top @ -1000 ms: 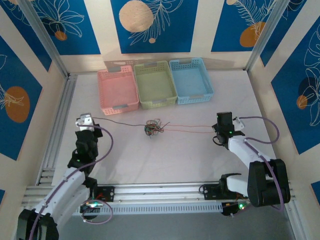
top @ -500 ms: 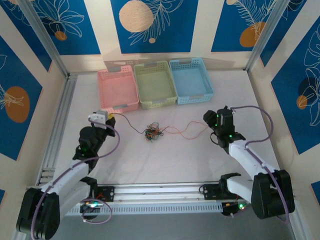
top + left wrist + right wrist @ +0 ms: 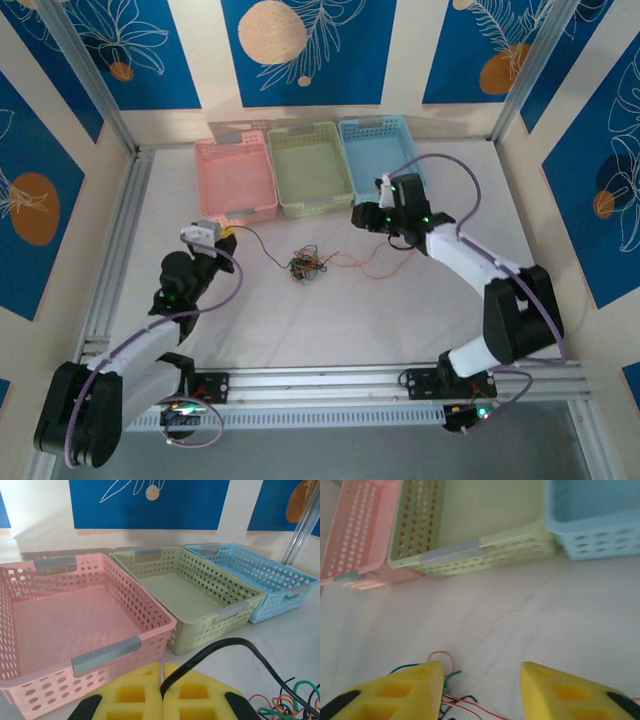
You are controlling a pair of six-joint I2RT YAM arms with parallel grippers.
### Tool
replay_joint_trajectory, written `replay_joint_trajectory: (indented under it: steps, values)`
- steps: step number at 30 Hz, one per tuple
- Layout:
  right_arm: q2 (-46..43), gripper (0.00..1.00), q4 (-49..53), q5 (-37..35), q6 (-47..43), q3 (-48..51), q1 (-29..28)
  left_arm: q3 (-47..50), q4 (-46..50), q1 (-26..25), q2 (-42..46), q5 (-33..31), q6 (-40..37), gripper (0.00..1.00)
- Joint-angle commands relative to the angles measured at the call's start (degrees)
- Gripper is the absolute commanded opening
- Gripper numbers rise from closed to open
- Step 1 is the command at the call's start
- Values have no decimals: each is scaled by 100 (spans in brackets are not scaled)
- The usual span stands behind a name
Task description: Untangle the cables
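Your items, as they lie: one clump of thin, flexible cables in black, red, orange and green, knotted loosely and resting on the smooth white table, near its middle and in front of the baskets. One black wire, round and glossy, runs out of the clump to your left gripper, whose yellow foam pads are pressed together and pinch that wire between them; from there it arcs upward and over to the right. Your right gripper hangs above the right side of the clump with its yellow foam pads spread apart and nothing between them; red and green loops lie on the table just below. Three shallow rectangular plastic baskets with perforated walls and grey strips on their short rims stand side by side, touching, at the far edge: pink basket, pale green basket, light blue basket. Behind them rise cream walls carrying blue panels printed with white leaf outlines and orange discs.
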State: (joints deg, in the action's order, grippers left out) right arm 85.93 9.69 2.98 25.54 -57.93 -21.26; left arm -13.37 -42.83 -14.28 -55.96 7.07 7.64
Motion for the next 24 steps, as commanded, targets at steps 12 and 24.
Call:
replay_joint_trajectory:
  steps: [12, 24]
  values:
    - [1514, 49, 2411, -1363, -2257, -1440, -1612, -96, -174, -112, -362, -97, 57, 0]
    - [1865, 48, 2476, -1380, -2440, -1575, -1777, -105, -153, -138, -367, -101, 26, 0]
